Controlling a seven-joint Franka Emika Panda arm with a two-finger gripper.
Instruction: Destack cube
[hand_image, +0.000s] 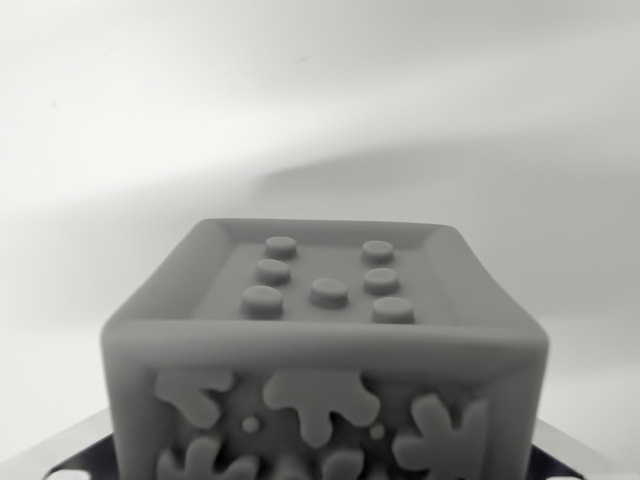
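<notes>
Squarely upright, cube (325, 350) shows its studded top.

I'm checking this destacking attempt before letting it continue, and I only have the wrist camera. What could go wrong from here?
1. The cube fills the lower frame and hides whatever it sits on, so lifting might drag a lower piece along.
2. The pincer is only partly visible, so its alignment with the cube's sides cannot be confirmed; a skewed grip may tip it.
3. The raised studs on top could catch a descending finger.
</notes>
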